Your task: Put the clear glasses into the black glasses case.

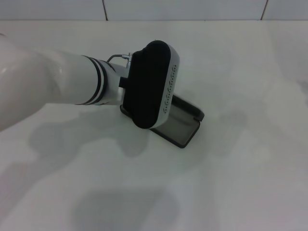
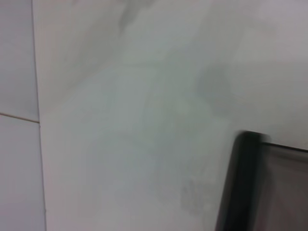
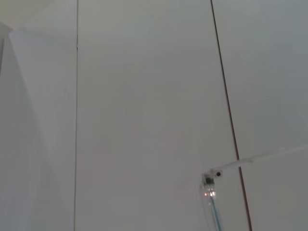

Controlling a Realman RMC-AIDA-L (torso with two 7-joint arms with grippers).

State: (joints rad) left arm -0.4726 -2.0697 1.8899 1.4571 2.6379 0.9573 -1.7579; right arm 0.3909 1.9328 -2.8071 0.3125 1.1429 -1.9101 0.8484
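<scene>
Left gripper (image 1: 150,91) hovers over the open black glasses case (image 1: 182,126) on the white table (image 1: 240,183); its finger state cannot be told. Clear glasses (image 3: 211,192) show in the right wrist view.

Bare white test bench, most like a lab or robot workspace.

A plain white table (image 1: 231,192) fills the head view, backed by a wall (image 1: 183,8) of large white panels with thin dark seams; the same panels show in the right wrist view. A white robot arm (image 1: 43,86) reaches over the table, and the only item on it is a black case (image 1: 185,126).
</scene>
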